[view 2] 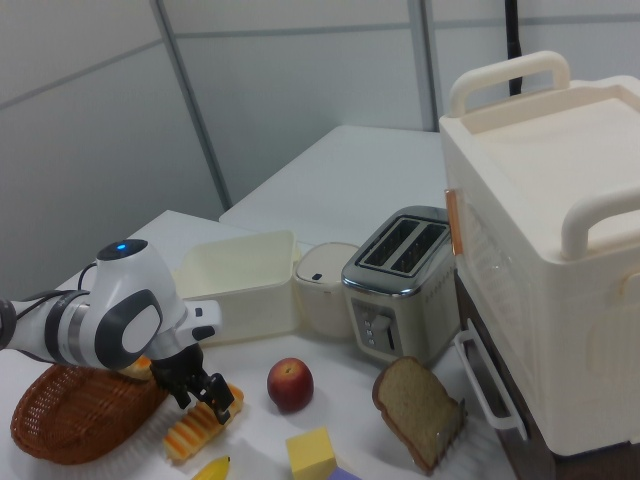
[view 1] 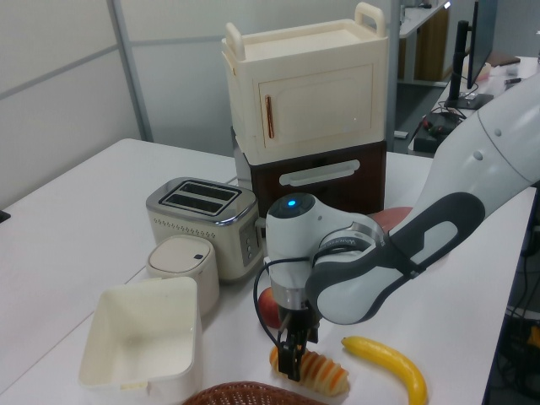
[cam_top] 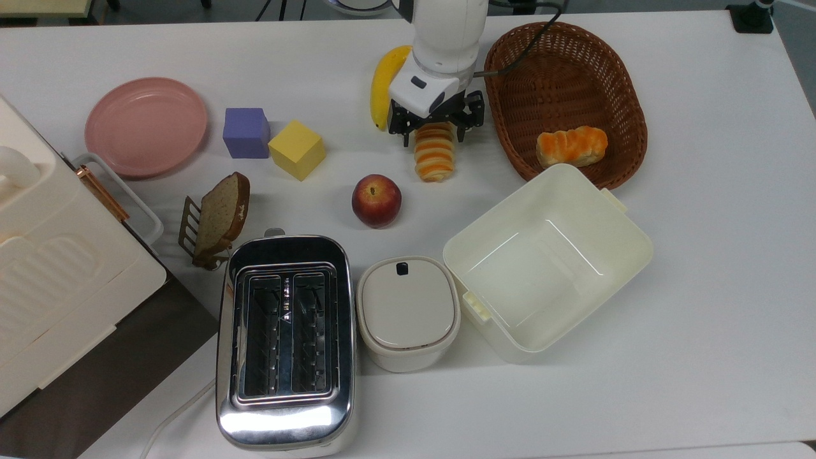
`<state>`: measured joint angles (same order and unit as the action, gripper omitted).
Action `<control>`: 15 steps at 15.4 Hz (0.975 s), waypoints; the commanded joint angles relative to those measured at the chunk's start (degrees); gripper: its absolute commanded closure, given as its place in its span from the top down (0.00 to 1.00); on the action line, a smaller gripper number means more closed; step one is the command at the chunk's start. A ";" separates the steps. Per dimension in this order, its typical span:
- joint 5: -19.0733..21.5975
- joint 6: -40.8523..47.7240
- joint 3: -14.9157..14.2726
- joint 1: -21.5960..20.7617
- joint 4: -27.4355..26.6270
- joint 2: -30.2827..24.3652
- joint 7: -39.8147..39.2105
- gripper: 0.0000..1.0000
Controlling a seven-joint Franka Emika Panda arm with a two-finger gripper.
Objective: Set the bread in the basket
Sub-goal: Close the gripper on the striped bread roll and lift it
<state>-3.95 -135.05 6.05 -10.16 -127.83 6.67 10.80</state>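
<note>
I've got the gripper (cam_top: pixel 433 132) spread wide astride the bread (cam_top: pixel 435 157), seemingly not clamped yet, so grasp, lift and drop into the basket (cam_top: pixel 564 57) remain.

The top view looks straight down on the whole tabletop (cam_top: pixel 701 357). The left view and right view look down at a slant from the arm's side, at crossing angles. All three share the toaster (cam_top: pixel 285 338) (view 1: pixel 202 215) (view 2: pixel 398 280) and apple (cam_top: pixel 376 201) (view 2: pixel 290 384).
</note>
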 commanded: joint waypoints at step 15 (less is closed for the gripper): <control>-2.55 -2.33 -0.69 -1.88 -0.06 0.80 5.63 0.15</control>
<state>-5.40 -135.94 6.05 -10.98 -127.37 7.71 14.71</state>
